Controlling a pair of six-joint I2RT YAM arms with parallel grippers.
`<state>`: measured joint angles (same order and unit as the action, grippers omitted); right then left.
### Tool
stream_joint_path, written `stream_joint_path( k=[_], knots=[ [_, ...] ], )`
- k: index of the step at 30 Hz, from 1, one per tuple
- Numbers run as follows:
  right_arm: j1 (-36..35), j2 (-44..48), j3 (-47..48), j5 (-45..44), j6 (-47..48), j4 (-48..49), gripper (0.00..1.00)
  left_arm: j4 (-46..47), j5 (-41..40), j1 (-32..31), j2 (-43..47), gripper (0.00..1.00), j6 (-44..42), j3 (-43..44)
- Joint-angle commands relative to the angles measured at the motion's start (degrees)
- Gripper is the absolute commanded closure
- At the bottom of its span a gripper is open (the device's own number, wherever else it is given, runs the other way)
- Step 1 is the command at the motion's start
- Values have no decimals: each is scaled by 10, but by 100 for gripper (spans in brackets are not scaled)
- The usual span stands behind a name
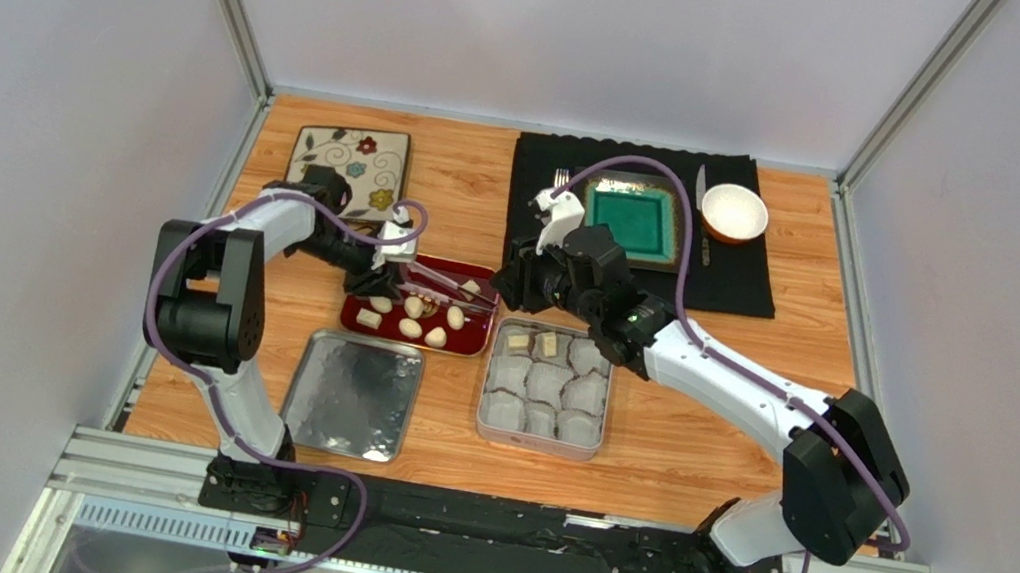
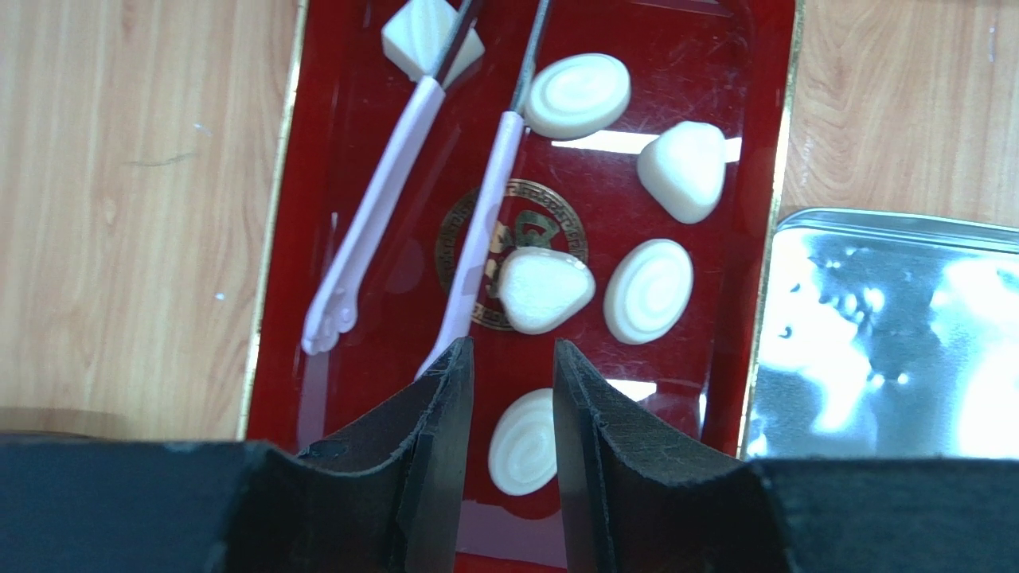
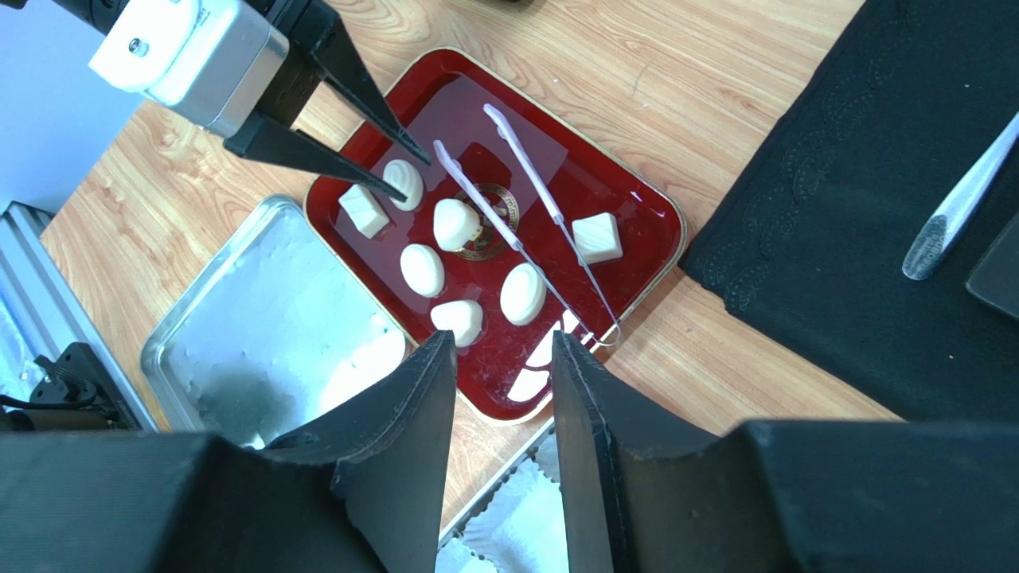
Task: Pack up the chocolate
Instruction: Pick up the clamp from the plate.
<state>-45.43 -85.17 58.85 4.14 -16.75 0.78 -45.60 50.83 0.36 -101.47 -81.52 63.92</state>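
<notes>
White arm links (image 1: 731,377), black joints (image 1: 828,486), purple cables (image 1: 636,163).

Floral square plate (image 1: 349,169) at upper left of the worktop (image 1: 691,435); black mat (image 1: 738,275) at upper right carries a green dish (image 1: 633,220) and white bowl (image 1: 734,213).

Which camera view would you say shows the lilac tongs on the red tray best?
The right wrist view: the tongs lie whole across the red tray, both arms to their joined end. Left wrist crops that end off; the top external view shows them tiny.
</notes>
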Motion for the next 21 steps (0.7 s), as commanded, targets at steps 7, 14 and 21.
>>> stream_joint_path(
  k=[7, 14, 21],
  knots=[
    [8, 9, -8, 31, -17, 40, 62, 22, 17, -2, 11, 60, -26, 14],
    [13, 12, -8, 40, -16, 41, 62, 15, 4, -1, -29, 60, -21, 52],
    [17, 12, -10, 46, -23, 43, 62, -4, -3, -2, -55, 60, -31, 73]
  ],
)
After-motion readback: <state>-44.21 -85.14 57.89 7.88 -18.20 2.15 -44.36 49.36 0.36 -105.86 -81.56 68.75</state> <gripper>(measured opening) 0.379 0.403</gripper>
